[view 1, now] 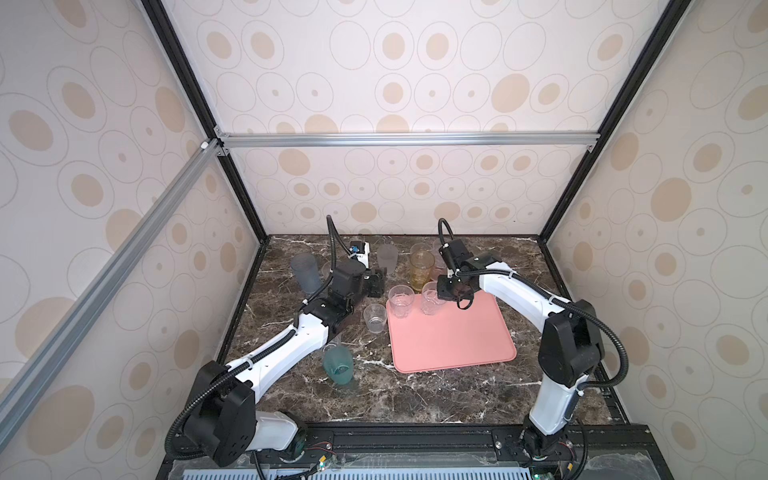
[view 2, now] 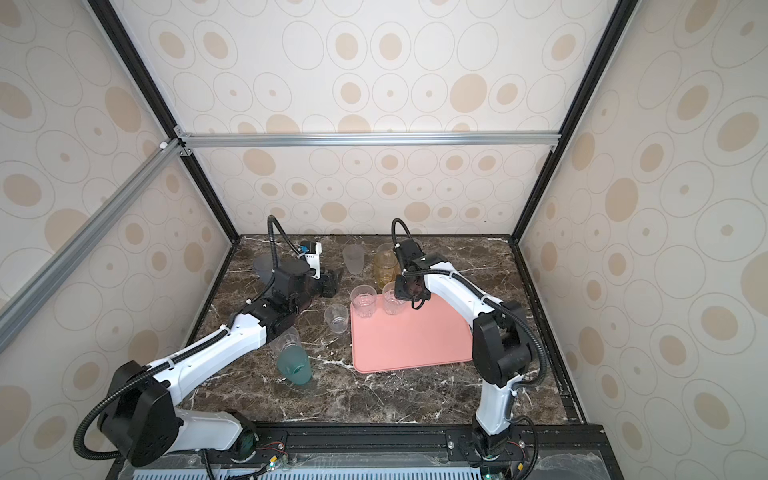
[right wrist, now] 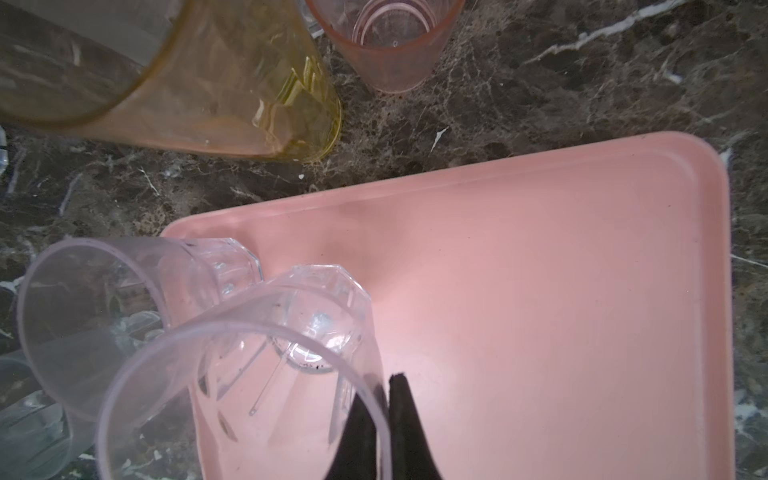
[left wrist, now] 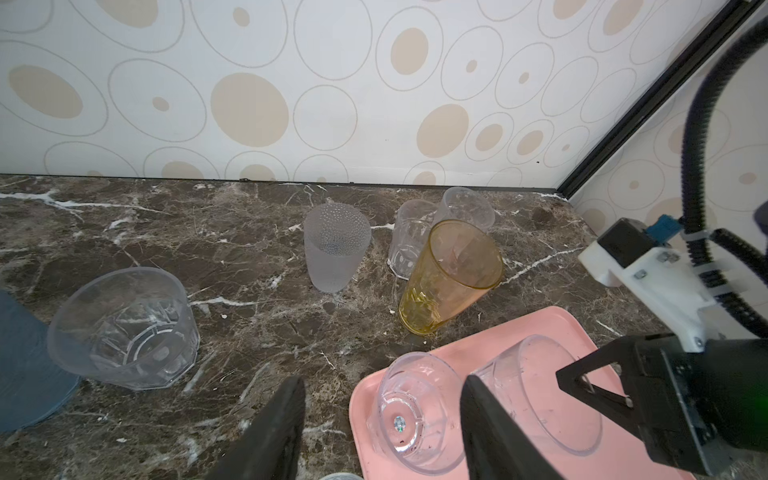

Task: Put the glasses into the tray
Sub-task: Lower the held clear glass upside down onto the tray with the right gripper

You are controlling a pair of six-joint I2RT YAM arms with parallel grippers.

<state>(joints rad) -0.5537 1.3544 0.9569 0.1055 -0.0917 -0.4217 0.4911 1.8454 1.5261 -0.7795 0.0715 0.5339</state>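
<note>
Right gripper (view 1: 442, 296), in both top views, is clamped on the rim of one short clear faceted tumbler (view 1: 430, 306) held just above the flat salmon-pink rectangular tray (view 1: 457, 345) right under it; a second clear tumbler (view 1: 401, 302) sits on that tray, between the two grippers. Left gripper (view 1: 377, 284) hangs empty, with a third clear one (view 1: 375, 319) near it on the dark marble tabletop (view 1: 415, 395). Left wrist view: jaws partway apart, nothing gripped, one frosted whitish tumbler (left wrist: 336, 253) and one tall amber-yellow tumbler (left wrist: 451, 282) out ahead. Right wrist view: fingers (right wrist: 405, 432) pinch that tumbler's wall, one pink tumbler (right wrist: 386, 50) beyond.
</note>
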